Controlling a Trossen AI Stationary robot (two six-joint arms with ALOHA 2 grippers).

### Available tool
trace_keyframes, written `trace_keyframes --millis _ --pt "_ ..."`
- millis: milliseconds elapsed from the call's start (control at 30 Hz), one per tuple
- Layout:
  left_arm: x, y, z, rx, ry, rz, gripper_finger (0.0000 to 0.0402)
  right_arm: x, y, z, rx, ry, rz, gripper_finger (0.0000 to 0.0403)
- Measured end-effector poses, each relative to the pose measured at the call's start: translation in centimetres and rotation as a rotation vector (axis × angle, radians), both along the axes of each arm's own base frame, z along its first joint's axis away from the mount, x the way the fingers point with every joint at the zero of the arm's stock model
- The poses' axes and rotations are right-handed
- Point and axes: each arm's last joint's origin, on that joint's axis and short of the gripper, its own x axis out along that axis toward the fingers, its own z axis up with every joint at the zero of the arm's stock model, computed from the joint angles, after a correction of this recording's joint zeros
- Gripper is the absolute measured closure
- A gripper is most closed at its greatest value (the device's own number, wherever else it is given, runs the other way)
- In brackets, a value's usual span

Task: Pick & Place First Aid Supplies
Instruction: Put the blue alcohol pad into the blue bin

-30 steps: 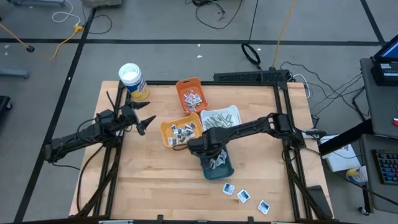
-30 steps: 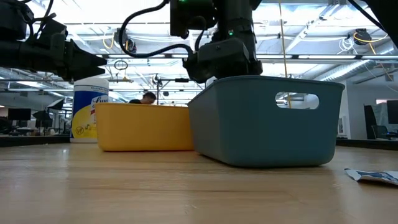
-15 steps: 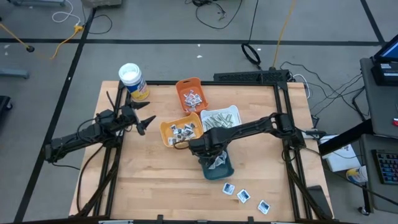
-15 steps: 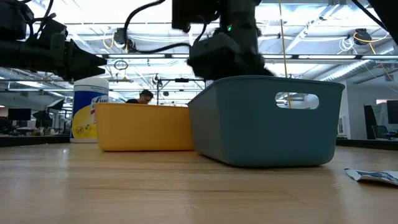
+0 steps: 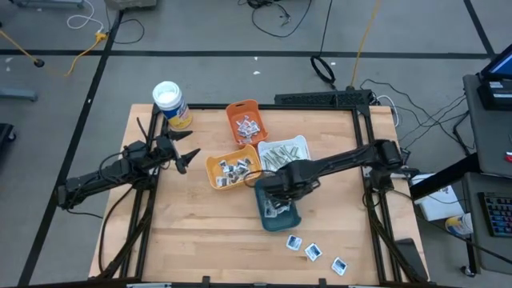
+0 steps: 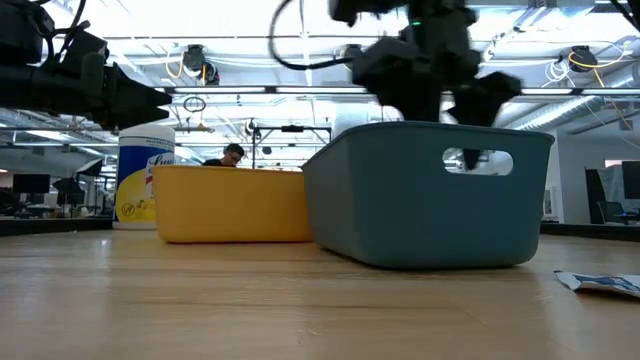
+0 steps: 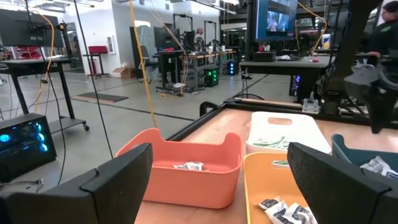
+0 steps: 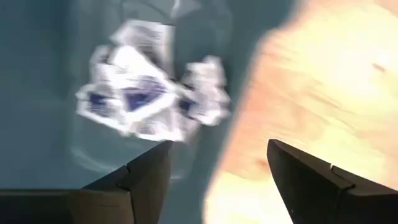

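Over teal tray (image 5: 280, 214): right end effector (image 8: 214, 174) spread wide, empty; white sachets (image 8: 146, 93) heaped inside tray, just beyond fingertips.

White-lidded canister (image 5: 170, 104) stands beside the orange tray (image 5: 246, 122).

No text can be read with certainty anywhere. The white-lidded canister (image 6: 146, 178) carries a yellow label with dark lettering in the low view, but the letters are too small and partly cut off to make out. The sachets (image 8: 149, 93) in the teal tray (image 5: 276, 210) bear blue print that is too blurred to read.
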Motion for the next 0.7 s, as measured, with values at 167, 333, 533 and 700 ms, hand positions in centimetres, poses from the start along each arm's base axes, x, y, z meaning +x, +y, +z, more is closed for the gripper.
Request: trace_keyframes --millis 167,333,533,700 --pt "0.0 0.0 0.0 0.000 0.000 0.000 0.0023 -3.3 0.1 -0.2 -0.014 0.041 -0.120 0.0151" --pt "0.0 0.0 0.0 0.000 0.000 0.000 0.0023 -5.6 2.3 -0.7 -0.031 0.075 -0.174 0.0152" --pt "0.0 0.0 0.0 0.000 0.000 0.000 0.0023 -7.4 6.5 -1.0 -0.047 0.091 -0.183 0.0151" --pt "0.0 0.0 0.0 0.000 0.000 0.000 0.0023 -9.3 10.1 -0.9 -0.006 0.121 -0.160 0.0152"
